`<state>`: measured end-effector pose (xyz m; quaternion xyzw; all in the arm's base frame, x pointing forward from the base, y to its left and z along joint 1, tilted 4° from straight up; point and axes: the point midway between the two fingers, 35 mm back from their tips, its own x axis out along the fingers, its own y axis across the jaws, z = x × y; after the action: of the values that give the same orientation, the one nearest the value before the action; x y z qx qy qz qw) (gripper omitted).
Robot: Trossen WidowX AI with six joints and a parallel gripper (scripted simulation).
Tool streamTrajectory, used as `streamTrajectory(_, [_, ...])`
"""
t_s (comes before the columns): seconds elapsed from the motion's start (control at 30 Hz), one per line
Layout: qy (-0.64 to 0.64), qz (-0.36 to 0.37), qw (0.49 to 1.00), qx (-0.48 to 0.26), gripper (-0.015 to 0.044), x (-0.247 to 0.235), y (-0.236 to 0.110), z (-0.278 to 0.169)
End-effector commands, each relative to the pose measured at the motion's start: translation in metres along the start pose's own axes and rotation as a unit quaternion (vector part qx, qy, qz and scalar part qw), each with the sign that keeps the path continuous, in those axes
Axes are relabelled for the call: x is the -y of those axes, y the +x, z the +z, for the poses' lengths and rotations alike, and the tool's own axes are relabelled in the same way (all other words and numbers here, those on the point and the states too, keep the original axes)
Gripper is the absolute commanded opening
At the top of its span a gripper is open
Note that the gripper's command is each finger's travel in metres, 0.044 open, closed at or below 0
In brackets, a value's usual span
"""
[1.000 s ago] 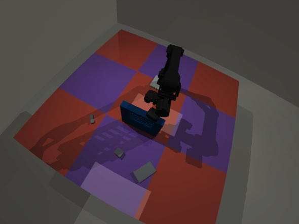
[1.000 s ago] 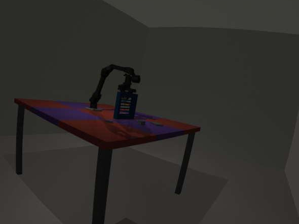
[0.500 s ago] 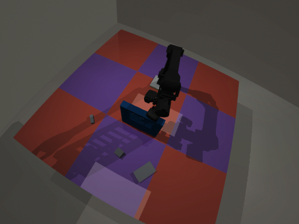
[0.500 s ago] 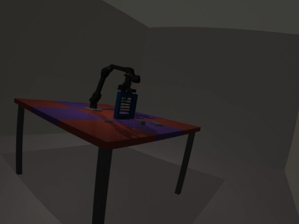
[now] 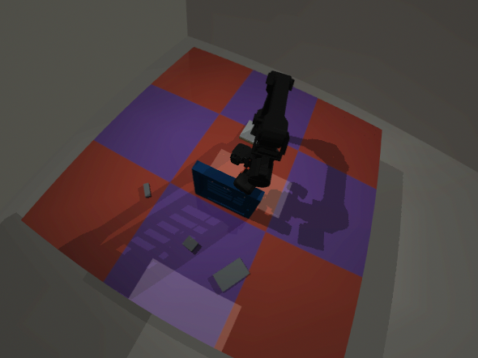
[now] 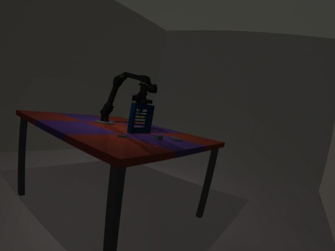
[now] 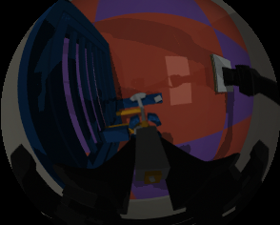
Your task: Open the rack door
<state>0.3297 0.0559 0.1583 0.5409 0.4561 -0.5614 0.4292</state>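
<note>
The blue rack stands upright on the table, with slats showing in the wrist view. Which part is door and which is frame is hard to tell, and no clear door gap shows. The grey upright handle, with an orange patch on it, stands beside the rack. My gripper points down and is shut on the handle, one dark finger on each side. In the top view the arm hides the fingers and handle. Whether the handle is turned cannot be told.
A grey hammer shape and small blue and orange parts show low by the rack. A small grey block, a grey cube and a flat grey block lie across the rack from the arm base.
</note>
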Motion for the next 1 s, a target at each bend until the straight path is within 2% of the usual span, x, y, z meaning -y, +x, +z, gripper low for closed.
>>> streamTrajectory(0.0, [0.001,0.000,1.000,0.002,0.0022,0.000,0.001,0.001])
streamTrajectory(0.2, [-0.006,0.000,1.000,0.002,0.0009,0.000,0.001,0.001])
streamTrajectory(0.97, [-0.236,-0.002,0.972,0.002,0.0009,0.024,0.001,0.018])
